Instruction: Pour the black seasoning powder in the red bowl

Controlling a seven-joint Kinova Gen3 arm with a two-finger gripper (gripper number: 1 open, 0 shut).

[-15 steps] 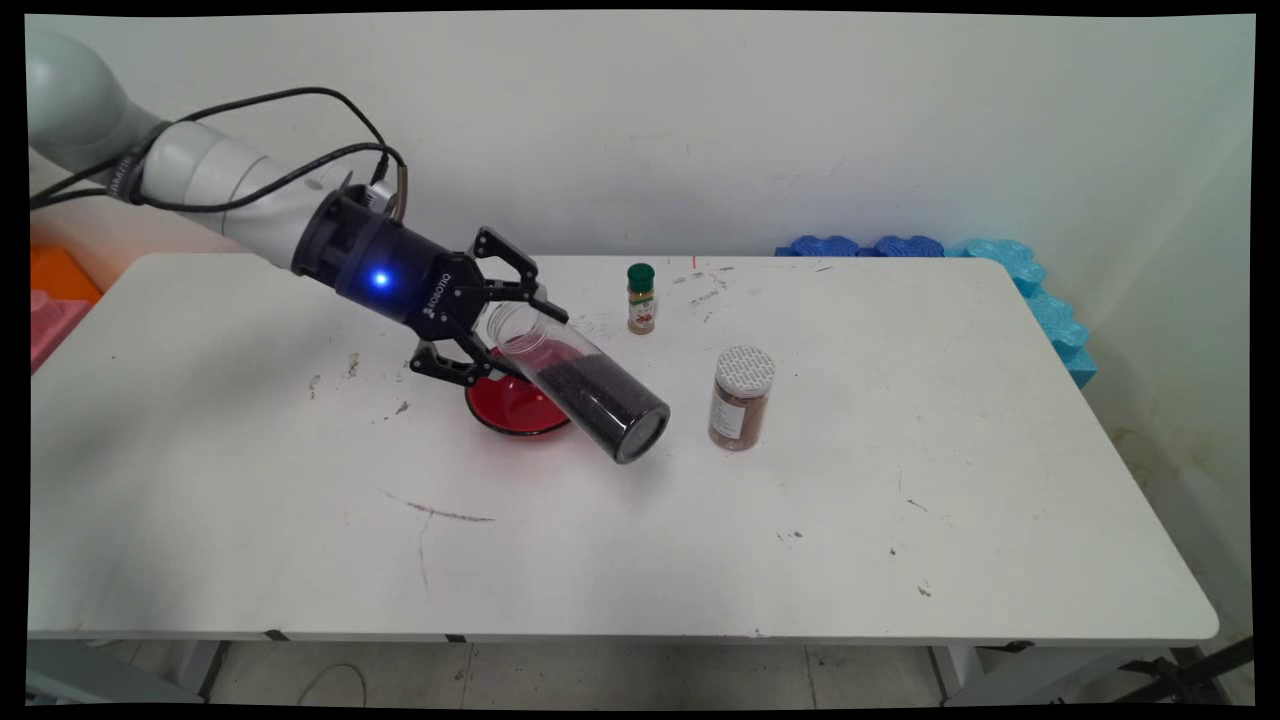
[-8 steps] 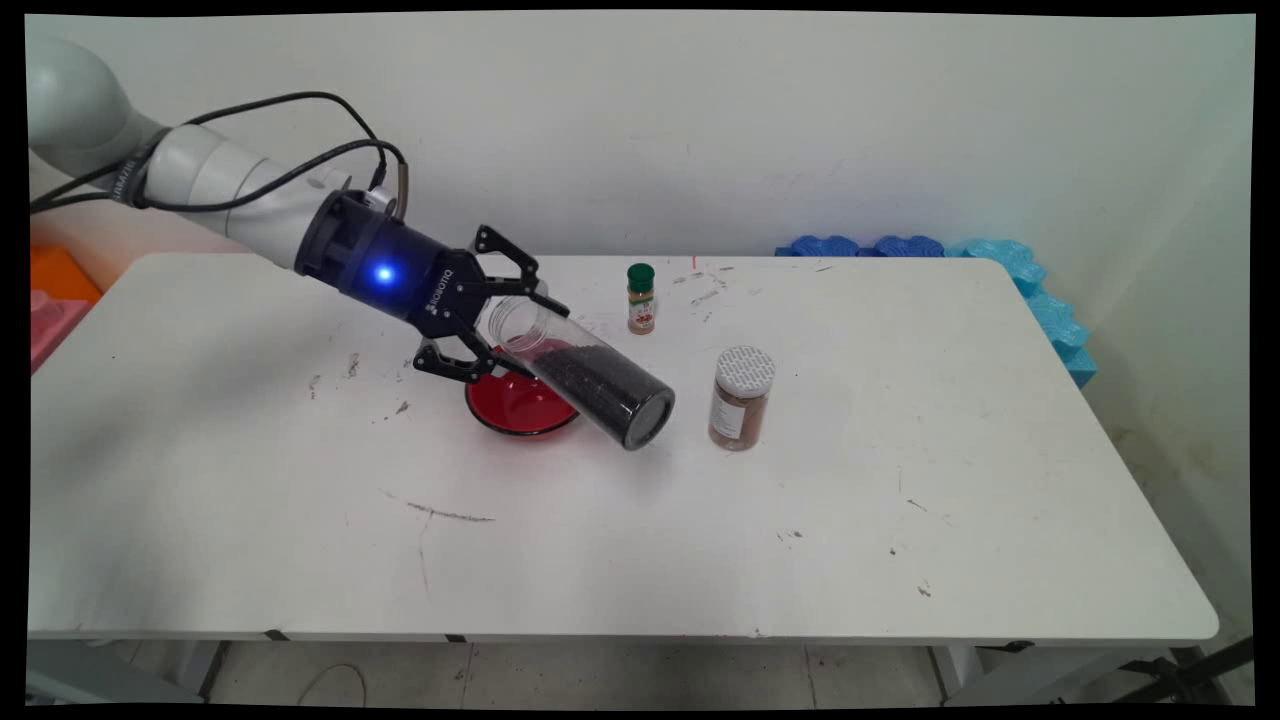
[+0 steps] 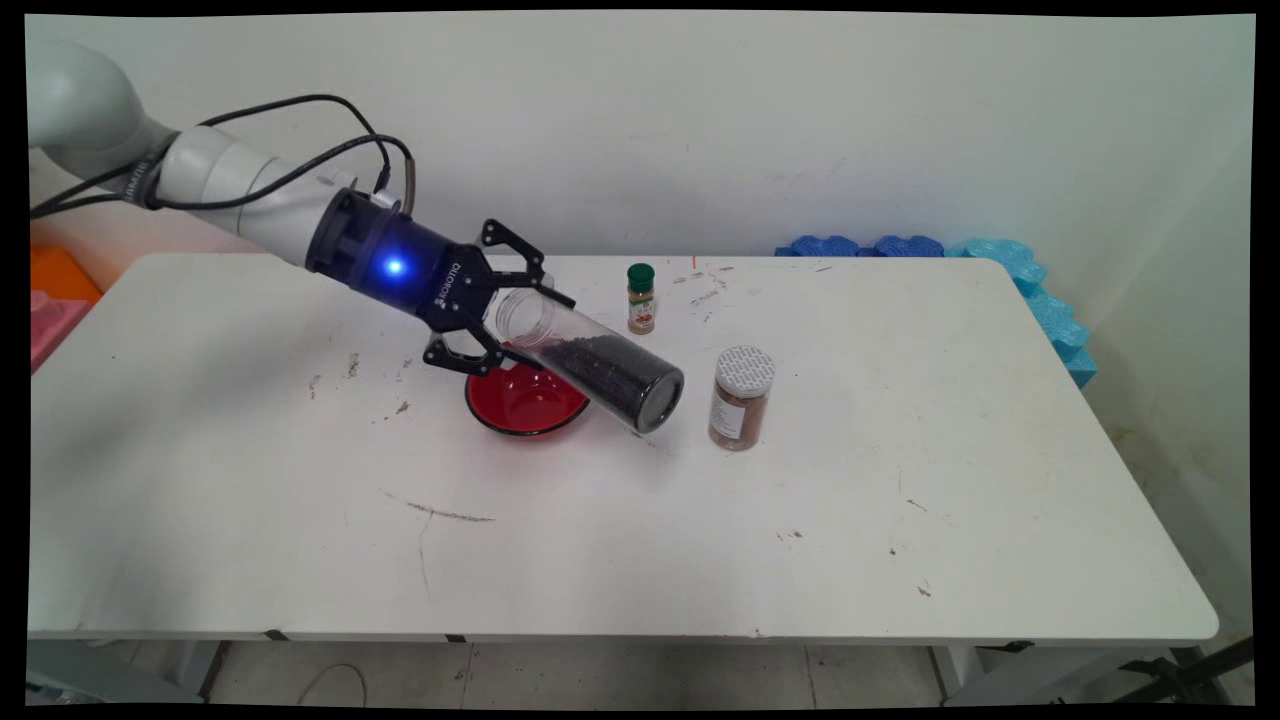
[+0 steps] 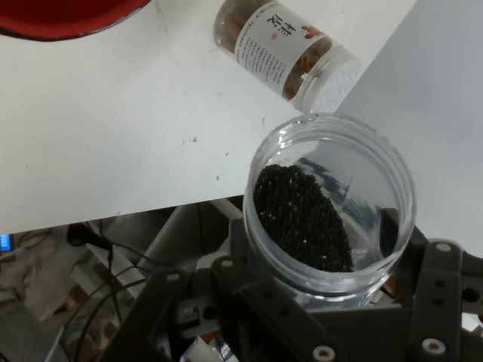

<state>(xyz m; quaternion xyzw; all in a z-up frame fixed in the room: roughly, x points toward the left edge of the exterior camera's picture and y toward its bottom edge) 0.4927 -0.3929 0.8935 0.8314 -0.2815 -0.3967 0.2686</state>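
My gripper [image 3: 532,330] is shut on the mouth end of a clear jar [image 3: 600,365] of black grains. The jar lies tilted above the table, its open mouth up by the hand and its base down to the right. Under it sits a red bowl [image 3: 522,408], partly hidden by the jar. In the hand view I look straight into the jar [image 4: 332,204], where the grains are heaped low on one side, with the gripper [image 4: 317,249] around it. A brown-filled jar with a white lid [image 3: 741,398] stands to the right, and it shows as a labelled jar [image 4: 283,49] beside the bowl's rim [image 4: 60,19].
A small green-capped spice bottle [image 3: 640,298] stands behind the bowl. Blue foam pieces [image 3: 930,246] line the table's back right corner and right side. Orange and pink boxes [image 3: 55,290] lie off the left edge. The white table [image 3: 700,540] carries scuff marks.
The gripper and the jar have drifted a little to the right. The jar now lies closer to level, uncovering more of the red bowl.
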